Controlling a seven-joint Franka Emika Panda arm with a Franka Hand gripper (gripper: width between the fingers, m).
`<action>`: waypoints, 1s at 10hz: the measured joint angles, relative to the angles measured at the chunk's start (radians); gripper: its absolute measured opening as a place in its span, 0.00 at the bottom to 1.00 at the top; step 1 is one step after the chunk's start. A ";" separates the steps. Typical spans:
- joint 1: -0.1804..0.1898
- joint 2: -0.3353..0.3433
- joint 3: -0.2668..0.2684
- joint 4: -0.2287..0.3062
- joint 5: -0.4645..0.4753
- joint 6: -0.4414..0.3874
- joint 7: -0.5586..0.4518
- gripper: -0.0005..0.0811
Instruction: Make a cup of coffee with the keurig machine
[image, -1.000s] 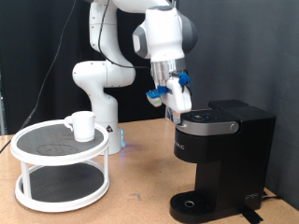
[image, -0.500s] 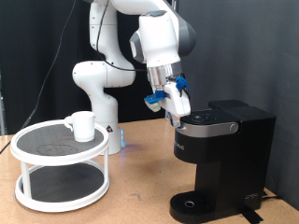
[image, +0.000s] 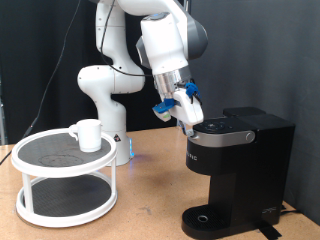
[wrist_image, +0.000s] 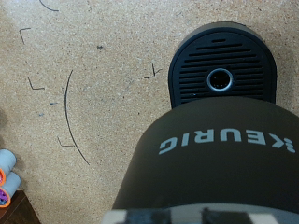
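The keurig machine (image: 238, 165) stands at the exterior view's right, black, its lid down, with its round drip base (image: 213, 219) bare. My gripper (image: 186, 118) hangs just above and to the left of the machine's top front edge, and nothing shows between its fingers. The cup (image: 88, 134), a white mug, stands on the top tier of a white round rack (image: 62, 168) at the left. In the wrist view I look down on the machine's front with its logo (wrist_image: 224, 145) and the drip base (wrist_image: 221, 79); my fingers do not show there.
The rack has two tiers with dark mesh shelves. The arm's white base (image: 105, 95) stands behind it. A wooden table top (image: 150, 200) lies between the rack and the machine. A black curtain hangs behind.
The gripper has moved slightly down. The cup and the machine have not moved.
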 joint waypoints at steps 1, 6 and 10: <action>-0.001 -0.002 -0.001 -0.002 0.017 0.000 0.001 0.01; -0.001 -0.041 -0.026 -0.038 0.235 0.032 -0.115 0.01; -0.001 -0.087 -0.039 -0.047 0.280 -0.011 -0.125 0.01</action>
